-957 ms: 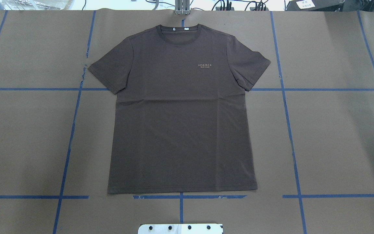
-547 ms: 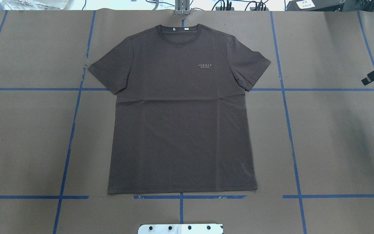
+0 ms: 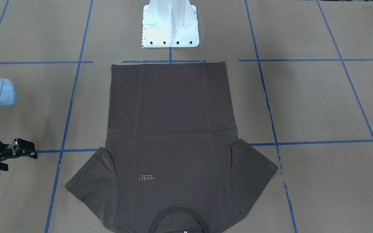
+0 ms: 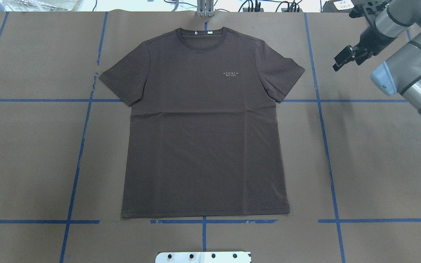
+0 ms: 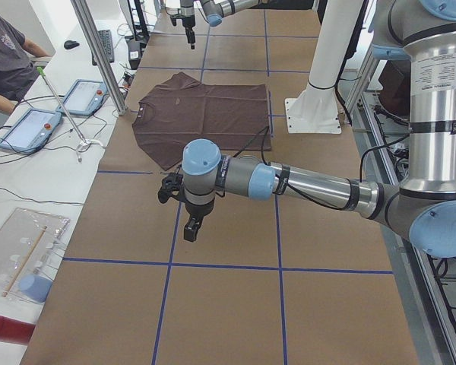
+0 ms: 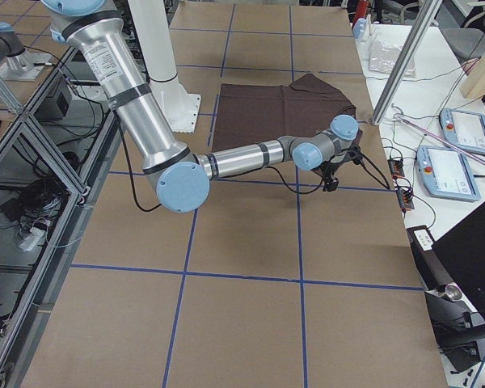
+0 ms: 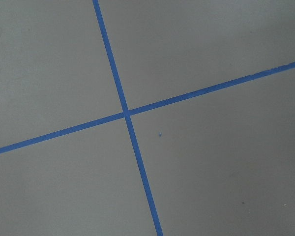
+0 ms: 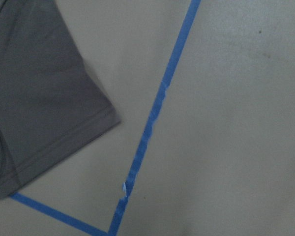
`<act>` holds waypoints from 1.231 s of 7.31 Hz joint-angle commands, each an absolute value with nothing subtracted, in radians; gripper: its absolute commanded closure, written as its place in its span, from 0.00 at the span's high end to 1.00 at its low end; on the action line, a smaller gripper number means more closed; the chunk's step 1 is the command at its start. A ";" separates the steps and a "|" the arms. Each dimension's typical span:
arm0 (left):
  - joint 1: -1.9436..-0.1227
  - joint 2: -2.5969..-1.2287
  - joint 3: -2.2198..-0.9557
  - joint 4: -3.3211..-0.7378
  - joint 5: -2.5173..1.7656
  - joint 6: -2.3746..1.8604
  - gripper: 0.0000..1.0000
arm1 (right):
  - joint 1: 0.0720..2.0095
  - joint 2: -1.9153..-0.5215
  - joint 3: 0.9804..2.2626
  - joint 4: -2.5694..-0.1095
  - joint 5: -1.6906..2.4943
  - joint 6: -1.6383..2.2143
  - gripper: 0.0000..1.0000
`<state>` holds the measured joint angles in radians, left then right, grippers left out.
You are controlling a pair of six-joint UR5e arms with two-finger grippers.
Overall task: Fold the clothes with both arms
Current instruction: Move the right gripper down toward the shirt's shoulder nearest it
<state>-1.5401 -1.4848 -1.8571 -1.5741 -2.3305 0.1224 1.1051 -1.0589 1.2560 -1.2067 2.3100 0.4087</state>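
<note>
The dark brown-grey T-shirt (image 4: 203, 138) lies flat and face up on the brown paper, collar at the far edge and hem toward the base. It also shows in the front view (image 3: 170, 129). My right gripper (image 4: 342, 60) hovers to the right of the shirt's sleeve and clear of it; it also shows in the front view (image 3: 28, 152). I cannot tell how its jaws stand. The right wrist view shows that sleeve (image 8: 39, 98) beside blue tape. My left gripper (image 5: 191, 228) hangs over bare paper well away from the shirt, seen only from the side.
The white pedestal base (image 3: 170, 22) stands just behind the hem. Blue tape lines (image 7: 125, 114) grid the paper. An aluminium post (image 5: 99, 57), tablets (image 5: 30, 125) and a seated person (image 5: 4, 53) are along the far side.
My right arm has come in from the right edge and its gripper has moved up and left toward the shirt's sleeve. The shirt has not moved.
</note>
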 commanded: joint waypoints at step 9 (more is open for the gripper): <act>-1.540 -1.493 -1.865 -1.577 -2.332 0.121 1.00 | 0.930 -0.931 0.988 -0.808 1.999 1.120 0.00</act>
<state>-1.5401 -1.4920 -1.8629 -1.5769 -2.3317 0.1212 0.9309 -0.9321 0.9887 -0.8062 1.9989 1.1147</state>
